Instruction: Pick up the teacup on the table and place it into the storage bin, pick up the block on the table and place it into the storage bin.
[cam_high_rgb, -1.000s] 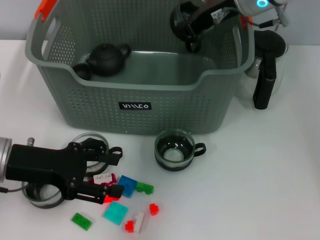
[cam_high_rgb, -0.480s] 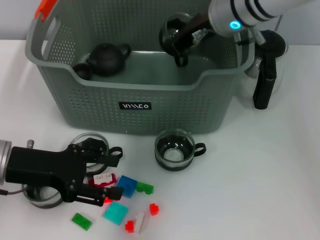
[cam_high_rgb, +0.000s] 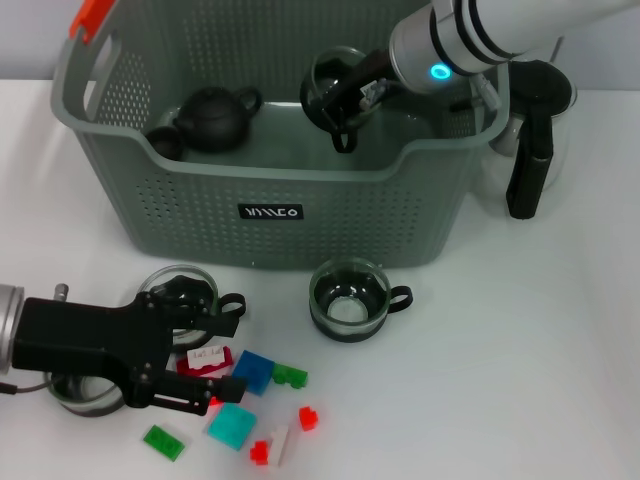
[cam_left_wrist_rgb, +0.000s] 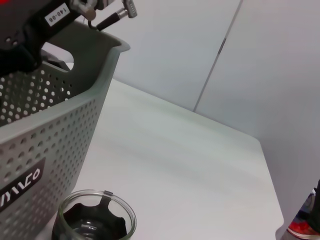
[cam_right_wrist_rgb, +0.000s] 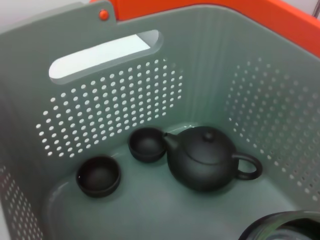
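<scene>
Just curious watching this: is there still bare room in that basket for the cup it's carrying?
Yes. The right gripper holds a glass teacup over the storage bin. The bin floor to the right of the black teapot is bare. The far corner is crowded: teapot plus two small dark cups.

Non-task items: teapot set and kettle.
Black teapot (cam_right_wrist_rgb: 202, 157) beside two small black cups (cam_right_wrist_rgb: 98, 176); black-handled kettle (cam_high_rgb: 530, 140) upright on white worktop (cam_high_rgb: 520, 340).

The right arm (cam_high_rgb: 480, 35) was white with black bands and a glowing cyan ring; the left gripper (cam_high_rgb: 185, 360) was matte black, blocky, screw-studded, behind a silver cuff.
</scene>
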